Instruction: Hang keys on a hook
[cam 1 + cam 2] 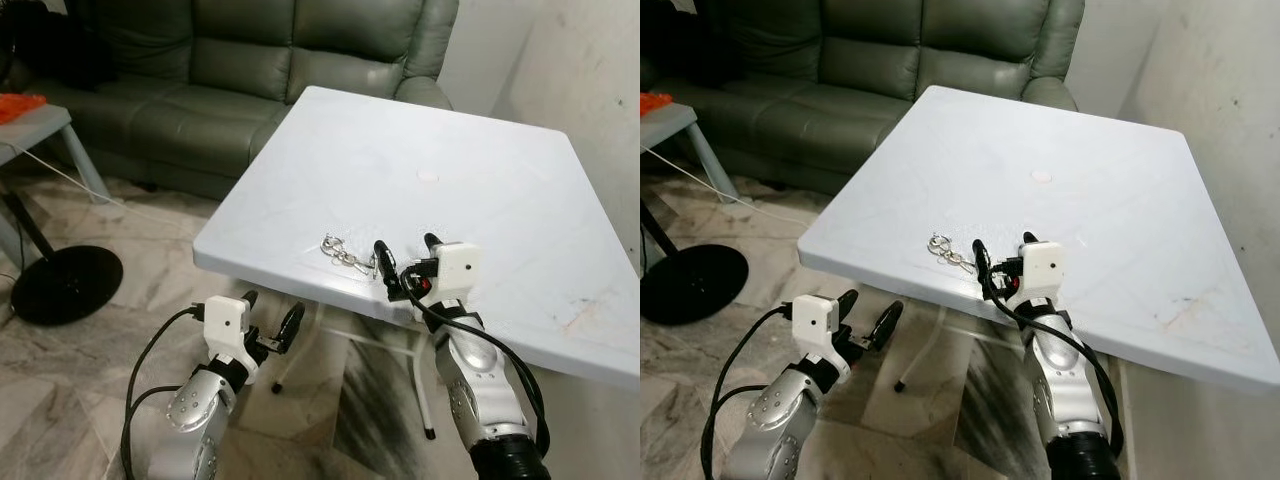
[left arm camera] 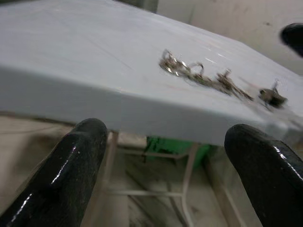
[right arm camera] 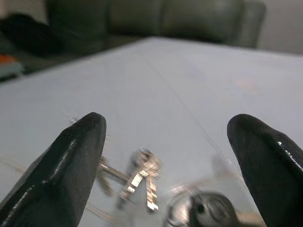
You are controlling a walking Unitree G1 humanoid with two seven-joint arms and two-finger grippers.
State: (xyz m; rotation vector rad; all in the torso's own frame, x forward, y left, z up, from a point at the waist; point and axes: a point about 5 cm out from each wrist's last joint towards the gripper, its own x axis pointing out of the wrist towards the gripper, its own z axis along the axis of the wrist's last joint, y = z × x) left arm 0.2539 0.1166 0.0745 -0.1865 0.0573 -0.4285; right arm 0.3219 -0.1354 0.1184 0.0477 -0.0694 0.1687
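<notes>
A bunch of silver keys (image 1: pixel 346 255) on a ring and short chain lies near the front edge of the white table (image 1: pixel 470 190). My right gripper (image 1: pixel 407 249) hovers open over that edge, its left finger just right of the keys. In the right wrist view the keys (image 3: pixel 142 177) lie between and just ahead of the two black fingers (image 3: pixel 71 175), with a dark round fob (image 3: pixel 208 213) close up. My left gripper (image 1: pixel 270 314) is open level with the table's edge, in front of it; its wrist view looks at the keys (image 2: pixel 208 78) from over the rim.
A grey-green leather sofa (image 1: pixel 250 70) stands behind the table. At the left are a black round stand base (image 1: pixel 65 283), a white cable (image 1: pixel 90 190) and a small side table (image 1: pixel 40 125). A white wall (image 1: pixel 590 90) rises at the right. The floor is marbled tile.
</notes>
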